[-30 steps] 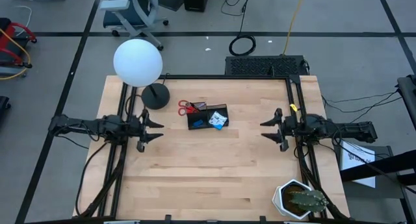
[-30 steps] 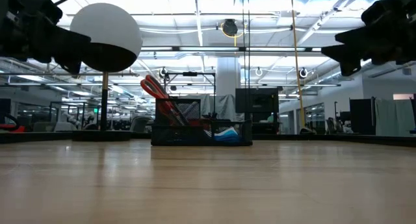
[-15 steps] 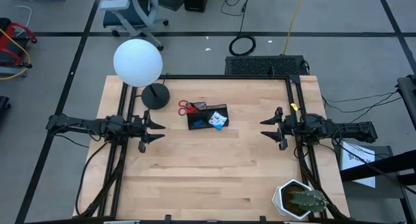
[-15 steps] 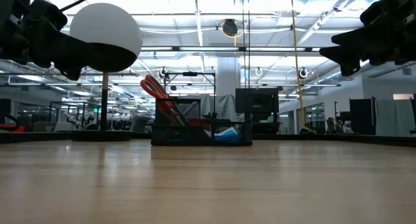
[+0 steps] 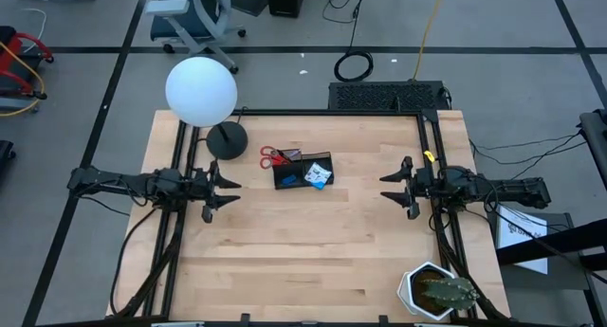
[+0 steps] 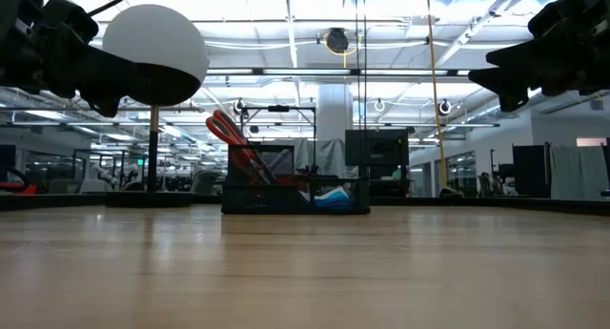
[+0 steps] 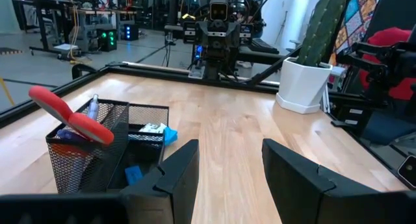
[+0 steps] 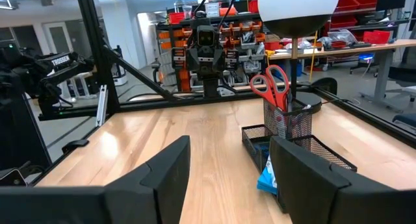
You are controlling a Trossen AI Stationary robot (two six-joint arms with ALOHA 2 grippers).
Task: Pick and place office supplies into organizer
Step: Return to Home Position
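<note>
The wooden table [image 5: 303,261] fills the high view, and directions here are read from its centre in that view. The lamp's white globe [image 5: 201,90] hangs over the 11 o'clock corner, with its round black base [image 5: 226,140] just inside the table edge. The left arm lies along the 9 o'clock side. The left gripper [image 5: 230,191] is raised above the wood, pointing toward 3 o'clock with its fingers [image 7: 172,178] spread apart and nothing between them. The right arm mirrors it at 3 o'clock. The right gripper [image 5: 385,189] points toward 9 o'clock, its fingers [image 8: 166,169] likewise parted and empty. A potted cactus [image 5: 438,291] stands at the 5 o'clock corner. The black mesh organizer [image 5: 302,171] sits toward 12 o'clock, between the two grippers and well apart from both. Red-handled scissors [image 5: 276,157] stand in the organizer's taller 9 o'clock section, handles up and tilted toward the lamp base. A light-blue sticky pad [image 5: 319,178] leans in its lower 3 o'clock end, and a small blue piece [image 5: 288,182] lies beside it.
</note>
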